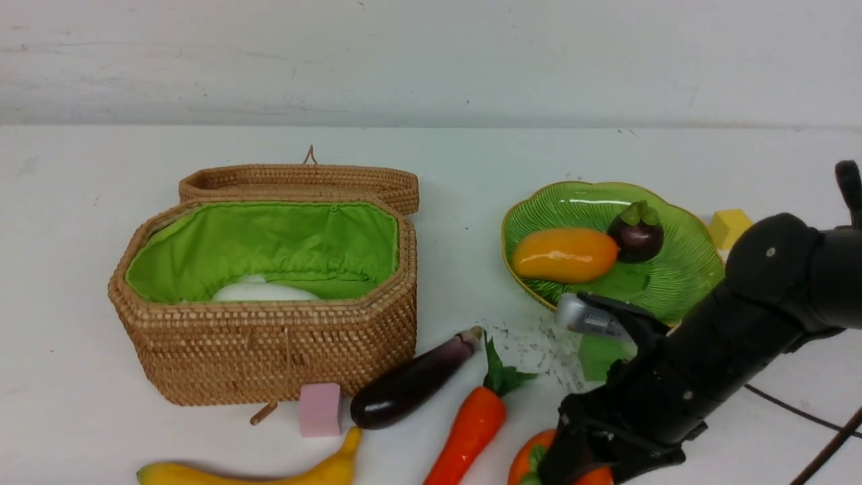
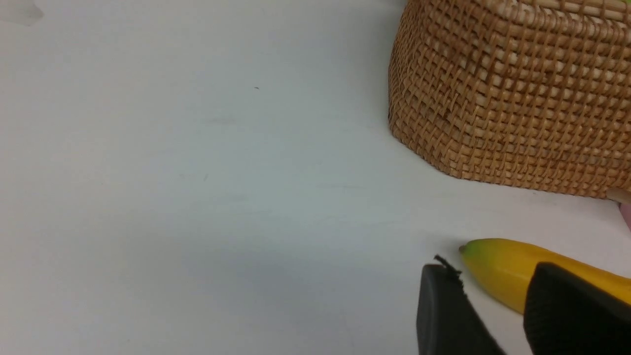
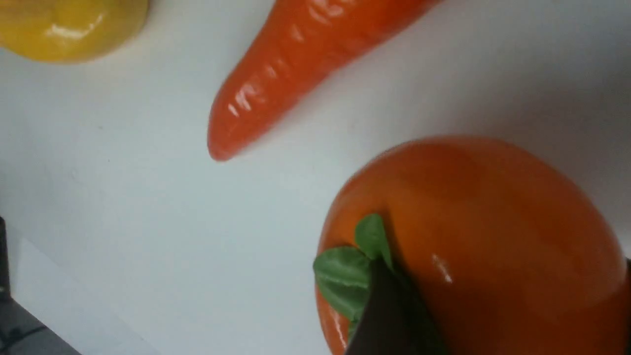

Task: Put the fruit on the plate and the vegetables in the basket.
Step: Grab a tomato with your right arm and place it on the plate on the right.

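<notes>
Persimmon [image 1: 528, 458] on the table [image 1: 606, 155], straddled by my right gripper's [image 3: 503, 301] jaws; clamped or not, can't tell. Carrot [image 1: 471, 424] crowds just beside it, banana [image 2: 498, 271] farther left; left gripper's [image 2: 493, 296] jaws parted, empty.

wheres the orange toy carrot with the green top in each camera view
Front view: the orange toy carrot with green top lies low in the middle, between the long dark-purple eggplant and the round orange persimmon.
Left wrist view: not in it.
Right wrist view: only its pointed end shows, apart from the persimmon.
Shared landmark: the persimmon beside it, in both the front and right wrist views.
</notes>
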